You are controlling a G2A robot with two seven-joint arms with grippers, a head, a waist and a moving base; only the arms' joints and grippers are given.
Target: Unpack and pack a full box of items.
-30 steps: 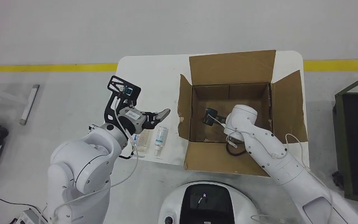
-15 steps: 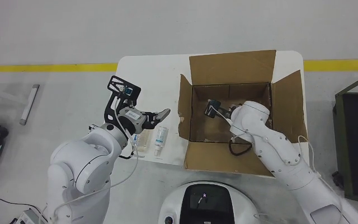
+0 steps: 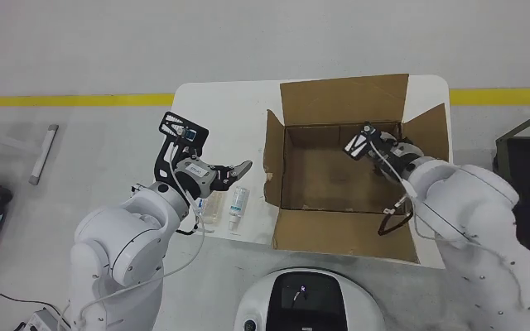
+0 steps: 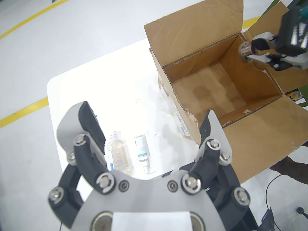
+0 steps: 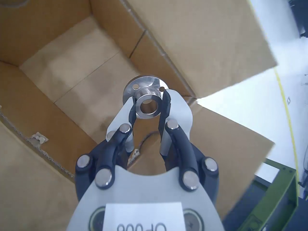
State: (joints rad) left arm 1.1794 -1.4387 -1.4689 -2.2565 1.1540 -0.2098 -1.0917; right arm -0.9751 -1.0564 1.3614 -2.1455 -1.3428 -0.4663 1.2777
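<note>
Right claw [image 5: 149, 99]: clamped on the metal flange [image 5: 142, 86], with the pad tips pinching its short hub and the disc facing away from the wrist.
Flange: held in the air over the far right corner of the box [image 3: 344, 99], touching no cardboard as far as I can tell.
Box: open with its flaps spread, on the right half of the bench [image 3: 224, 107].
Left claw [image 4: 146, 114]: fingers wide apart and holding nothing, above the bench's front left part.
Bottles: a clear bottle [image 4: 120, 152] and a white bottle [image 4: 142, 149] lie side by side near the front edge, just left of the box.
Step in hand: I judge this is unpacking, with the flange being carried out to the bench.
How I'd do it: I'd rise straight until the disc clears the rim and the raised flap, then travel slowly with the wrist steady. I'd lower until the disc sits flat before letting go.
Risk: smooth metal held by a tip-only pinch may slip or twist. I'd also keep my path well apart from the left claw.
</note>
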